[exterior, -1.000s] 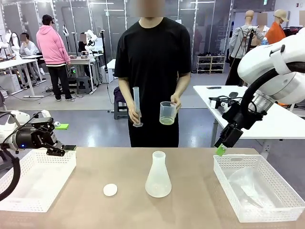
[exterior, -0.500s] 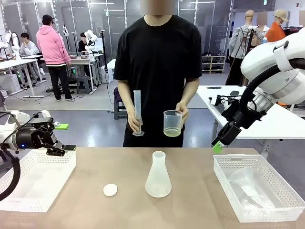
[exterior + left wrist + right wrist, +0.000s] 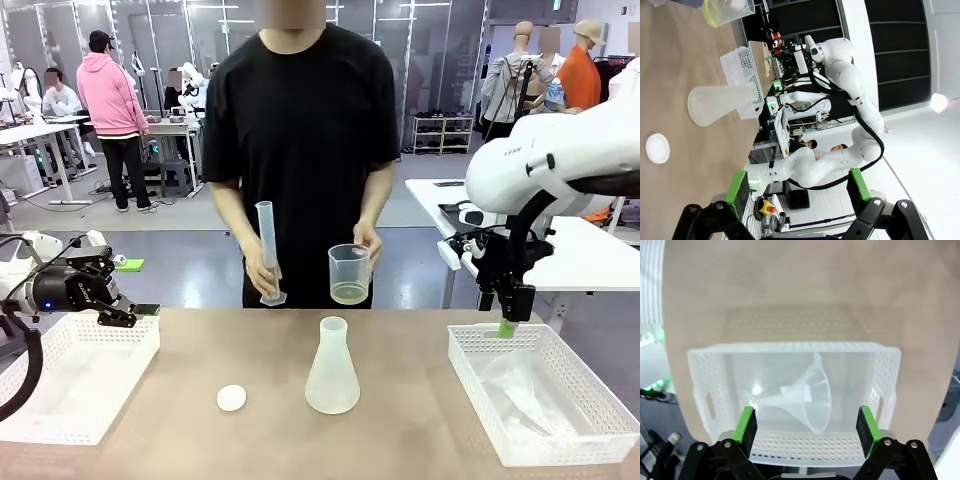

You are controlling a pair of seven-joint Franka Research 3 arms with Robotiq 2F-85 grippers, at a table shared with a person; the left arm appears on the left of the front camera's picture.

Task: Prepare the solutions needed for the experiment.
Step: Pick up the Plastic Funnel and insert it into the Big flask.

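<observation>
Front view: your solutions (image 3: 350, 293), a shallow pale-yellow layer in the person's held beaker (image 3: 350, 262), 12 o'clock beyond the conical flask (image 3: 332, 370). Funnel (image 3: 807, 392) in basket (image 3: 790, 348), 3 o'clock. Left gripper (image 3: 800, 187), right gripper (image 3: 807, 422): wide, empty.

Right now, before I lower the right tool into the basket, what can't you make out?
- Front view: funnel hazy through the open top of the right basket.
- Front view: frosted flask, contents hidden by its wall.
- Front view: cylinder markings too small; the person's hand covers its lower part.
- Left wrist view: beaker and its solution cut off by the top edge.
</observation>
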